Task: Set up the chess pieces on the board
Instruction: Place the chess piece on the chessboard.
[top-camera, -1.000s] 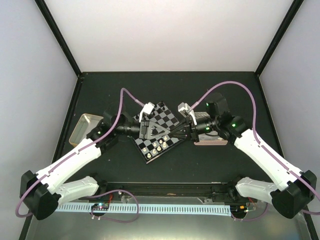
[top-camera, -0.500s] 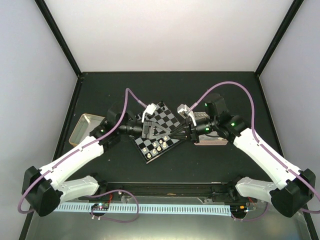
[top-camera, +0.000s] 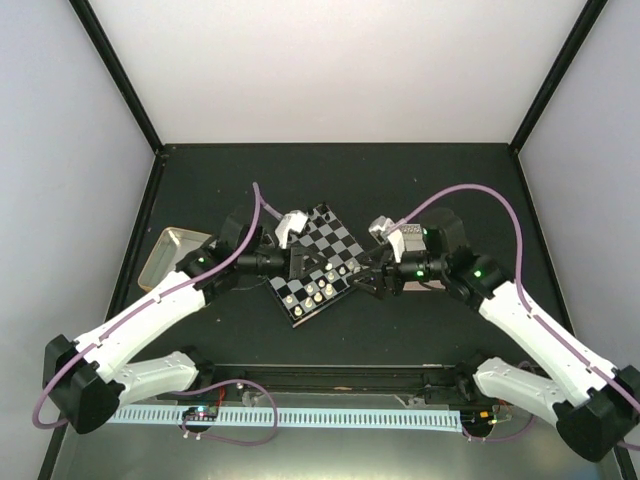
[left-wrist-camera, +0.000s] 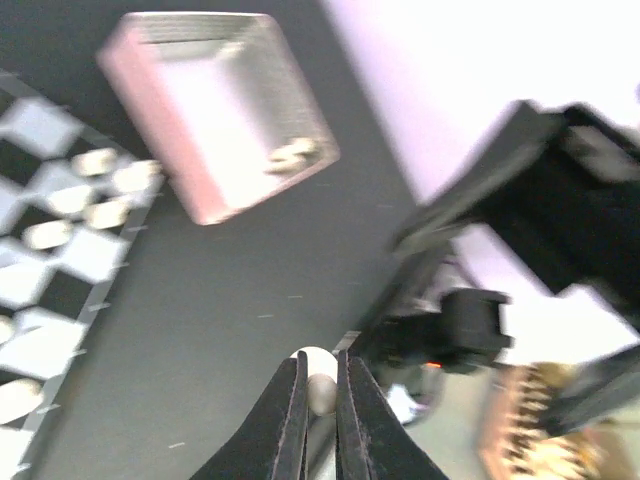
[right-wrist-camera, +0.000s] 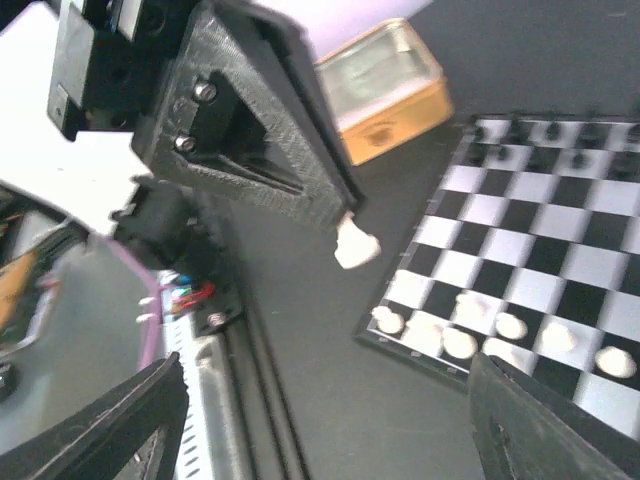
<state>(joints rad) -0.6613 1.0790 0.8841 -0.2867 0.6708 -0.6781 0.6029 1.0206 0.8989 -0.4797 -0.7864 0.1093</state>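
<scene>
1 cream-white chess piece (right-wrist-camera: 355, 243) pinched in closed left jaws, above board (right-wrist-camera: 580, 265). Right jaws wide apart, empty. Pink tray (left-wrist-camera: 160, 130), metal tin (top-camera: 163, 255) flank board.

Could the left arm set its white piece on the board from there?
Probably yes: the left claw grips the white piece above the board, and the right claw stands open, clear of it.

Robotics lab cell, as I see it from my station. Matte black bench (top-camera: 400, 170) walled by plain white panels (top-camera: 340, 70) on black frame posts (top-camera: 117, 72). White left arm (top-camera: 150, 315) and right arm (top-camera: 535, 325) bolted at near edge; purple cabling (top-camera: 462, 187); slotted cable duct (top-camera: 330, 418).
</scene>
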